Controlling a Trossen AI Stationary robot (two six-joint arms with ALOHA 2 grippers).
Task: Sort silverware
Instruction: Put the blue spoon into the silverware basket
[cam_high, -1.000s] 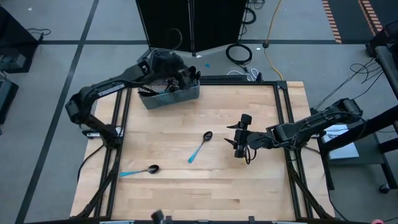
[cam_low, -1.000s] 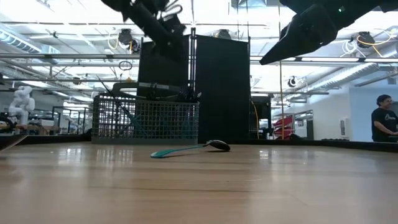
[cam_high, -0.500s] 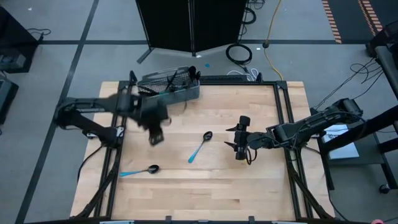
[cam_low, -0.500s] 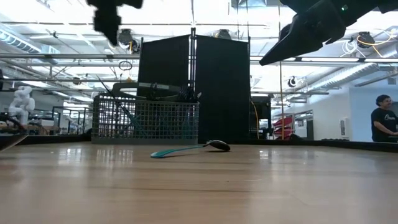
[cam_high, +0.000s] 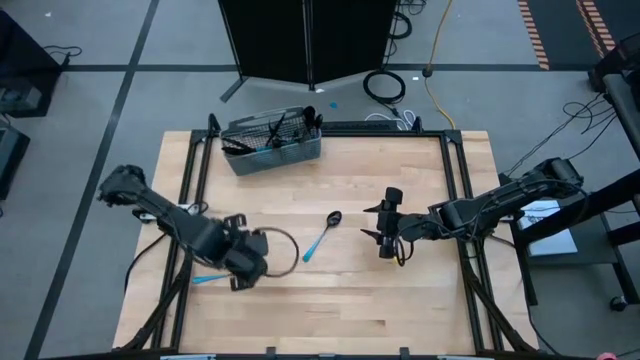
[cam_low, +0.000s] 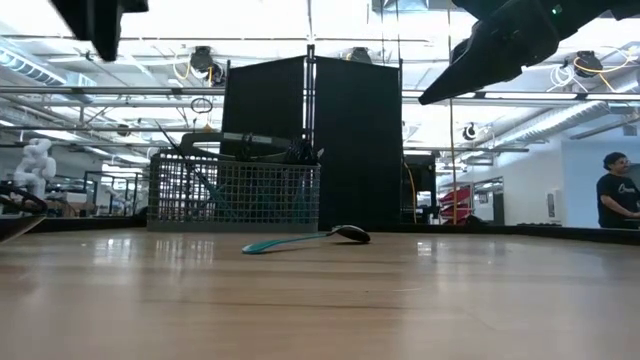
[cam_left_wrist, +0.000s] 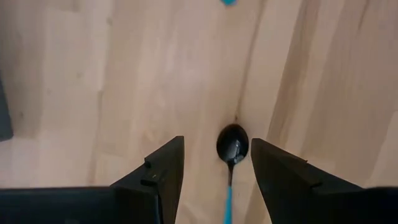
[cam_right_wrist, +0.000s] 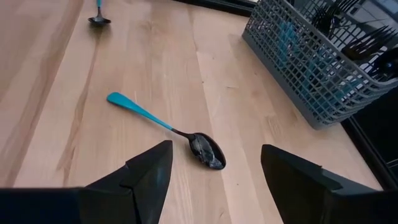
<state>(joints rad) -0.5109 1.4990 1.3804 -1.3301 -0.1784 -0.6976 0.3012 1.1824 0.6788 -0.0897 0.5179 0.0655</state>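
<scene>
Since half a second ago the left arm has swung from the middle-left of the tabletop (cam_high: 400, 300) toward its near-left part, and the left claw (cam_high: 243, 266) now hangs over the spoon lying there, while the right arm has kept its place at the right-hand side. That tabletop is pale wood in a dark metal frame. At its far edge stands a grey wire basket (cam_high: 272, 146), with cutlery standing in it, dark heads and some blue handles showing through the mesh. The right claw (cam_high: 386, 229) hovers above the wood to the right of centre, its fingers (cam_right_wrist: 146, 171) spread wide and holding nothing. The left claw's fingers (cam_left_wrist: 163, 169) are likewise parted and empty; in its wrist view the dark bowl of the near-left spoon (cam_left_wrist: 232, 146) sits in the gap between them, down on the wood. From above only that spoon's blue handle shows beside the claw. A second spoon (cam_high: 322, 236) lies flat near the middle of the tabletop, between the two claws, blue handle toward the near side and dark bowl toward the basket, well apart from both.
</scene>
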